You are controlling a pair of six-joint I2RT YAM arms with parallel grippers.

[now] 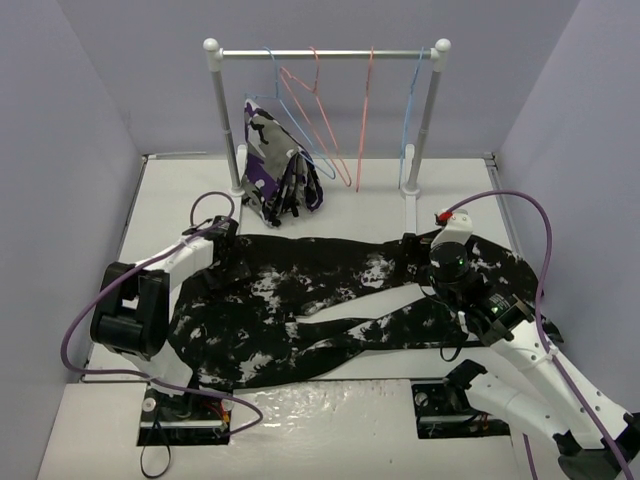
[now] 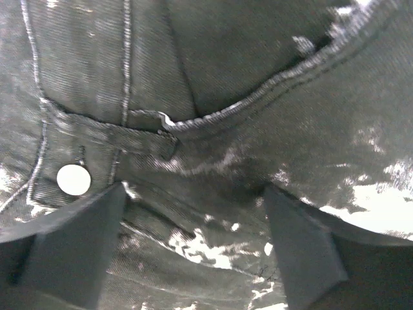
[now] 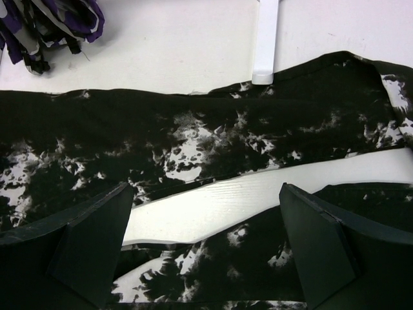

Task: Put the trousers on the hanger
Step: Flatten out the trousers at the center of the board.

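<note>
I take the rack at the back of the table as my marker.

In front of the rack's left post, my left gripper is down at the waist end of the trousers. Its fingers stand wide apart. In the left wrist view they straddle the waistband seam, with a round pale button just beside the left finger. I cannot tell whether the tips press on the cloth.

The trousers lie flat on the table in front of the rack. They run across its whole width, waist toward the left post and both legs stretched toward the right post.

A purple, white and black garment hangs from the light-blue hanger by the left post, apart from the trousers.

On the rack's bar, from left to right, hang a light-blue hanger, two pink hangers and a second light-blue hanger by the right post.

In front of the right post, my right gripper hangs over the trouser legs. Its fingers are spread wide with nothing held, and a strip of bare table shows between the two legs beneath them.
</note>
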